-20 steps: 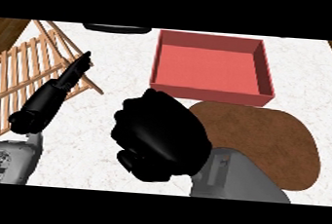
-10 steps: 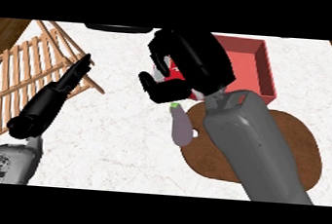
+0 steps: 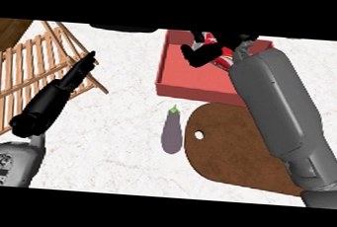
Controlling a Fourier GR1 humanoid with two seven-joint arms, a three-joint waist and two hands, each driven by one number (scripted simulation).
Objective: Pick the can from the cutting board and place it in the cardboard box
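The can (image 3: 223,60) is gripped in the curled right hand (image 3: 209,45) above the box (image 3: 191,90), near its far rim; the left hand (image 3: 56,97) is stretched flat at the edge of the rack (image 3: 11,77)

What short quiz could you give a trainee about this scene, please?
1. True or false: the eggplant lies on the cutting board.
2. The right hand is above: A) the box; B) the wooden rack; C) the cutting board.
3. Which thing do the right hand's fingers curl round?

Key
1. False: it lies on the counter, just left of the board.
2. A.
3. The can, red and partly hidden by the fingers.
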